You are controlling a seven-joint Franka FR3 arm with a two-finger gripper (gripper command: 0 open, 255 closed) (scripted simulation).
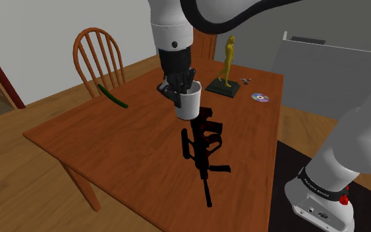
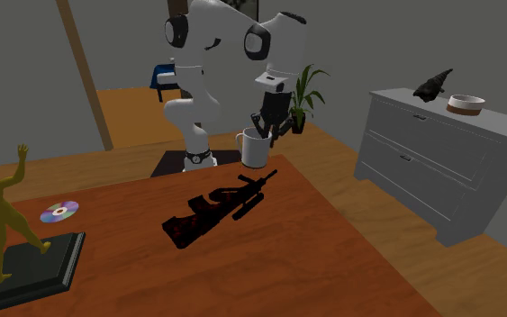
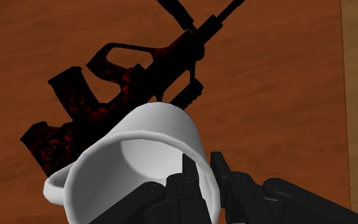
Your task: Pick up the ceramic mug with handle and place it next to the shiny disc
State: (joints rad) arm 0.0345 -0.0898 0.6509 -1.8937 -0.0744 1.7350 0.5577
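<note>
A white mug [image 1: 189,104] with a handle hangs in the air above the wooden table [image 1: 111,138], tilted, with my black gripper [image 1: 180,89] shut on its rim. In the wrist view one finger sits inside the mug [image 3: 149,159] and the other outside its wall, gripper [image 3: 203,181]. In the second exterior view the mug [image 2: 253,149] hangs under the gripper [image 2: 267,129], over the toy rifle. The shiny disc [image 1: 260,98] lies flat on the table near its far edge, beside the statue's base; it lies disc [image 2: 58,212] on the table in the second exterior view too.
A black and red toy rifle [image 1: 203,148] lies on the table right below the mug. A golden figure on a dark base [image 1: 224,84] stands close to the disc. A green cucumber-like thing [image 1: 112,96] lies near a wooden chair [image 1: 100,56]. A grey dresser [image 2: 440,158] stands off the table.
</note>
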